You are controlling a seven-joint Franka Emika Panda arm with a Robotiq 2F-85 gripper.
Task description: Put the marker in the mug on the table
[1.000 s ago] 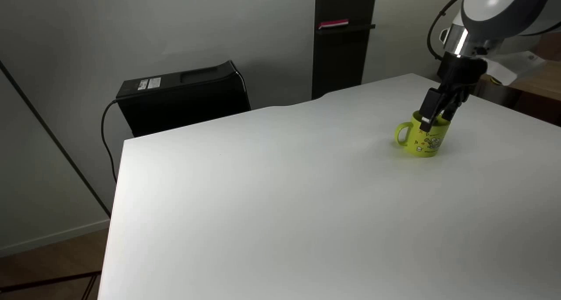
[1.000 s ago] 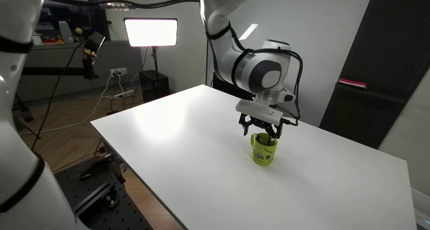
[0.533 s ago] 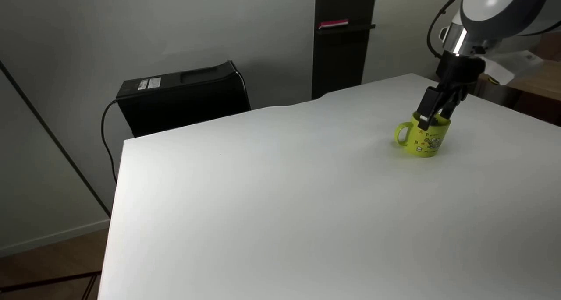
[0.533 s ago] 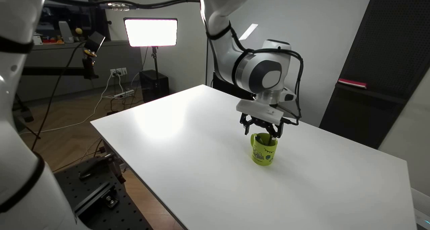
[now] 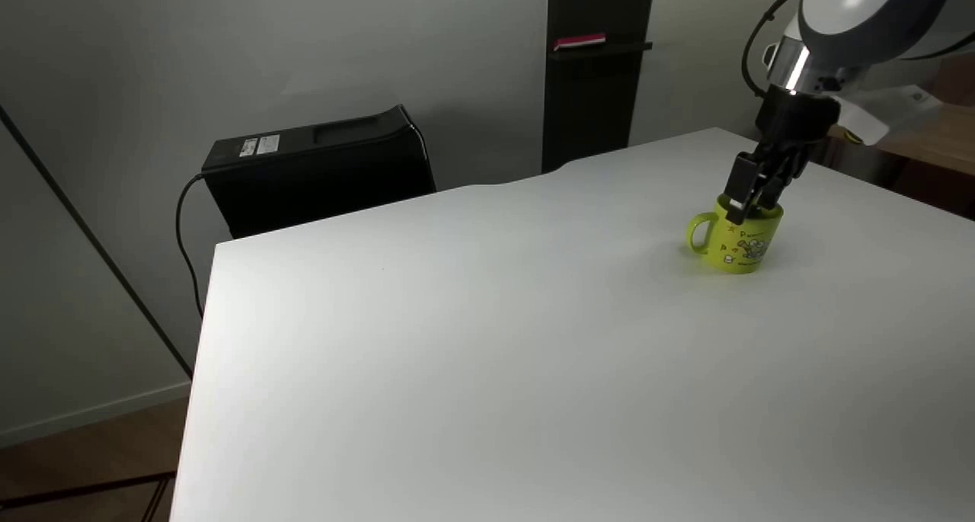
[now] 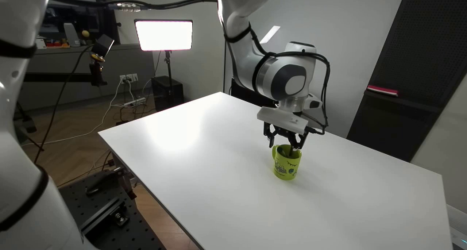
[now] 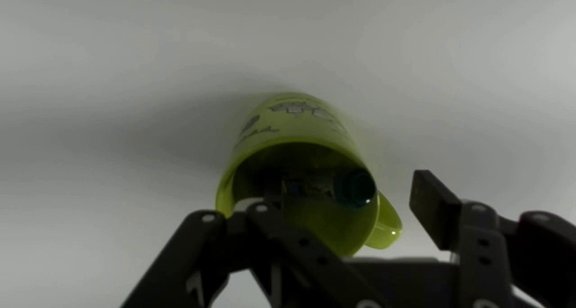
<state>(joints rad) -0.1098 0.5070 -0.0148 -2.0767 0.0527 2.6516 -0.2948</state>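
Beneath the black two-fingered claw, a yellow-green cylindrical mug stands upright on a white flat-topped table; a dark-green-ended cylindrical marker lies tilted inside the mug. Wrist view: one finger overlaps the mug's opening, the other stands beyond its handle, the marker's end between.

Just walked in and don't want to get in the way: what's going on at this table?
A robot arm seems to have the job of taking a marker out of the yellow-green mug on the white table, and it isn't done yet. The marker is still inside, leaning with its teal end near the handle. The gripper is open at the mug's mouth, fingers apart with nothing held between them; in the wrist view one crosses the opening. Gripping the marker is probably next.
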